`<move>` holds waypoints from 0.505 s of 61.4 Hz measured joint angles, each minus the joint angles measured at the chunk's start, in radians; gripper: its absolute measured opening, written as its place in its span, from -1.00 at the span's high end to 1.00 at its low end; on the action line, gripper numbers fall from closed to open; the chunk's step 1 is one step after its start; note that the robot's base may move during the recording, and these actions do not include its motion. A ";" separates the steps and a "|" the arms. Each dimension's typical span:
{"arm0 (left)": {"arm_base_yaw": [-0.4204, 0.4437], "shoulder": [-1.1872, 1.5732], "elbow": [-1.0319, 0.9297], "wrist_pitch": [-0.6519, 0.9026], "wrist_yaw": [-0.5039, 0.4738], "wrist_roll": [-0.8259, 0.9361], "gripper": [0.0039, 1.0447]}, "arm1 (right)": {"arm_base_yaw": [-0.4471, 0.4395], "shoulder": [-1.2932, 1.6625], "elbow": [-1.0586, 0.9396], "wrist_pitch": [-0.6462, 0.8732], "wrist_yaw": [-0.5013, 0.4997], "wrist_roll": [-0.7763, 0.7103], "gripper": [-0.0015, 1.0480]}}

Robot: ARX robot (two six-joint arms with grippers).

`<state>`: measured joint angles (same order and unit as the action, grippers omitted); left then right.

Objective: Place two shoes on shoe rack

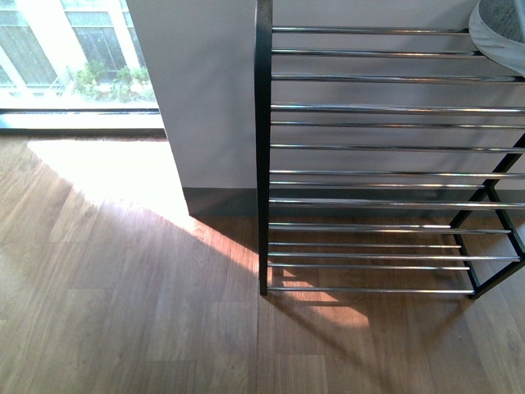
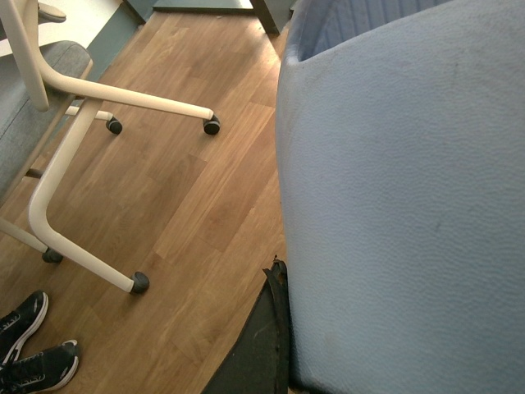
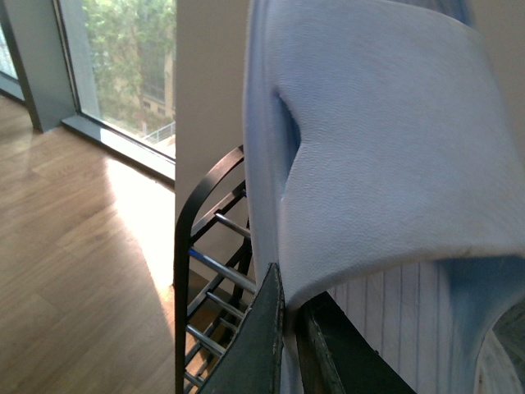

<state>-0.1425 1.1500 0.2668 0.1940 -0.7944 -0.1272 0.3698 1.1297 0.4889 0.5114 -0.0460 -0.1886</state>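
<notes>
A pale blue slide sandal [image 2: 402, 205] fills most of the left wrist view. My left gripper [image 2: 287, 279] is shut on its edge; one dark finger [image 2: 262, 345] shows and the other is hidden behind the sandal. My right gripper [image 3: 289, 316] is shut on the strap edge of a second pale blue slide sandal [image 3: 369, 148], held up beside the shoe rack [image 3: 184, 238]. The front view shows the shoe rack [image 1: 262, 148] with chrome rods [image 1: 385, 108] and neither arm. A pale rounded shoe edge [image 1: 500, 33] sits over the rack's upper rods at the top right.
A white chair base with castors [image 2: 98, 98] stands on the wood floor [image 2: 189, 205], and a pair of black sneakers [image 2: 25, 349] lies beside it. A grey wall [image 1: 205, 98] and a window [image 1: 74, 49] are left of the rack.
</notes>
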 joint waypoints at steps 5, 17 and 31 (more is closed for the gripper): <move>0.000 0.000 0.000 0.000 -0.001 0.000 0.97 | -0.029 0.237 0.157 -0.027 0.084 0.013 0.97; 0.000 0.000 0.000 0.000 -0.001 0.000 0.97 | -0.071 0.516 0.361 -0.109 0.185 -0.035 0.97; 0.000 0.000 0.000 0.000 -0.001 0.000 0.97 | -0.096 0.698 0.518 -0.157 0.261 -0.139 0.97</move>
<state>-0.1425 1.1500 0.2668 0.1940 -0.7952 -0.1272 0.2737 1.8282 1.0073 0.3546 0.2150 -0.3279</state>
